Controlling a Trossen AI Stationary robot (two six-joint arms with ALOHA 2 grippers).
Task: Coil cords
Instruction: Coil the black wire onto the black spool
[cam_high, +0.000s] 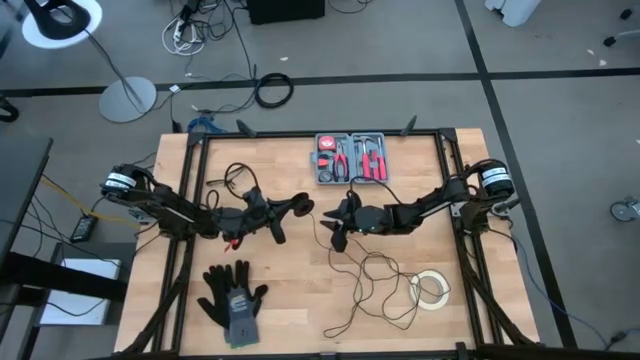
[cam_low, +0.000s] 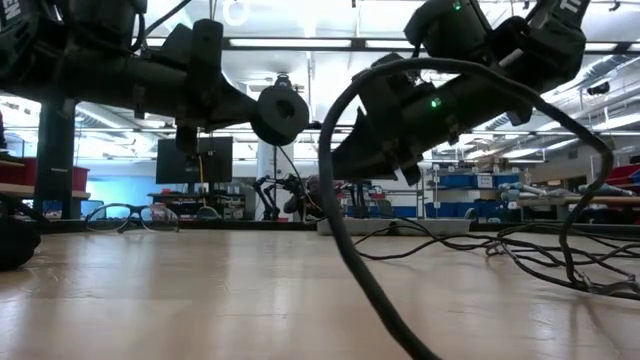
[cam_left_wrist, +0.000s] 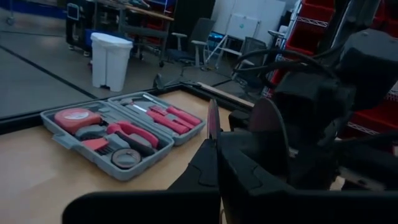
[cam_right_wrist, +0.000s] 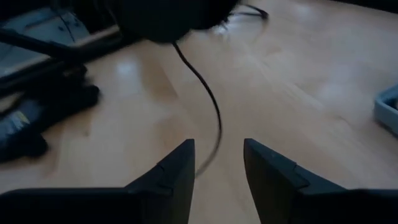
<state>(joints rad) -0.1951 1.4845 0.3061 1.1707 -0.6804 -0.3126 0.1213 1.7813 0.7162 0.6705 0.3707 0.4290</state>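
Two robot arms meet over the middle of a wooden worktop (cam_high: 290, 300), mid-way through coiling a cord. The left end effector (cam_high: 300, 207) is pressed together on the thin cord itself, holding it above the wood. Facing it, just beside, the right end effector (cam_right_wrist: 219, 163) stands spread, its two dark fingers (cam_right_wrist: 171, 169) apart with the thin black wire (cam_right_wrist: 208, 99) running down ahead of them and through the gap, gripped by neither.

The rest of the cord (cam_high: 375, 285) lies in loose, uneven loops below and behind the right end effector, reaching towards a white tape roll (cam_high: 430, 290). A grey tool case (cam_high: 352, 158) sits beyond both arms; a pair of gloves (cam_high: 233, 295) lies near the left one.

The wire looks very light and limp, likely to sag, twist and spring out of shape, and thin enough to slip between fingers that close off-centre. Along the wire, a pinch close to the held end looks safest.
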